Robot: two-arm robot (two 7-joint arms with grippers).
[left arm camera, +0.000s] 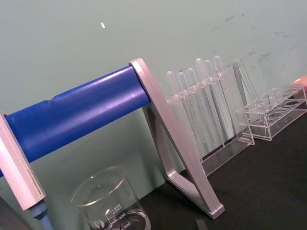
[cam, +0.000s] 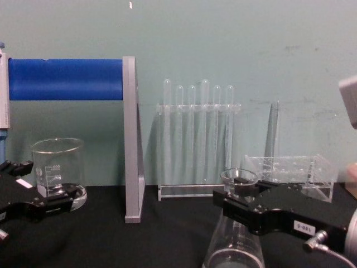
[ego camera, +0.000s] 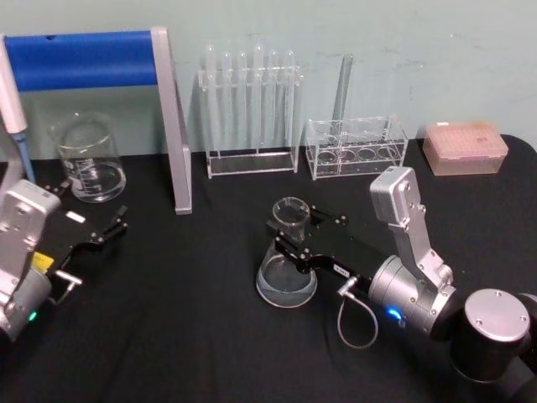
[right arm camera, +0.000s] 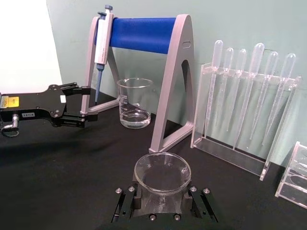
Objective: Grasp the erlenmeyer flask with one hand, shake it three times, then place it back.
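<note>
My left gripper (ego camera: 113,228) hovers idle at nine o'clock above the black worktop (ego camera: 193,336), fingers spread, just short of the beaker (ego camera: 86,158). At the centre the erlenmeyer flask (ego camera: 287,260) stands upright on its base. My right gripper (ego camera: 287,238) comes in from four o'clock, its fingers pinching the flask's neck below the flared rim. To do this well I should hold squarely, lift straight up, then shake gently so the liquid stays in.

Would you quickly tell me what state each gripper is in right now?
Left gripper: open, holding nothing.
Right gripper: shut on the erlenmeyer flask at its neck.
</note>
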